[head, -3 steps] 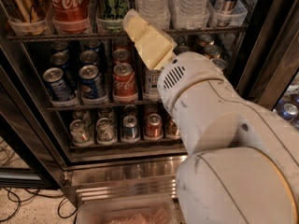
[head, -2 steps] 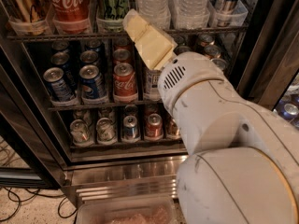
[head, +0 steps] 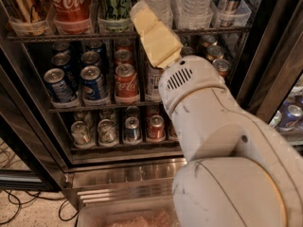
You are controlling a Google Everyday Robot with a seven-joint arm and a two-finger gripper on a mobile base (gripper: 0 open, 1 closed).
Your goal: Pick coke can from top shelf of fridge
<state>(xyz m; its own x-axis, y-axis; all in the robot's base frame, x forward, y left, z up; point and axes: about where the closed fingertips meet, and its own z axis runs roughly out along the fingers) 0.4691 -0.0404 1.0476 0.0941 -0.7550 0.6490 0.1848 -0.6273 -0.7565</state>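
The red coke can stands in a clear plastic tray on the top shelf of the fridge, at the upper left. A green-and-white can stands right of it. My gripper, pale yellow, points up and away at the top shelf's front rail, right of the green-and-white can and apart from the coke can. It holds nothing that I can see. My white arm fills the lower right and hides part of the racks.
Water bottles stand on the top shelf right of my gripper. The middle rack holds blue Pepsi cans and a smaller red coke can. The lower rack holds several more cans. The steel base lies below, and cables lie on the floor at the left.
My gripper's tip has edged slightly upward toward the top shelf. The cans have not moved.
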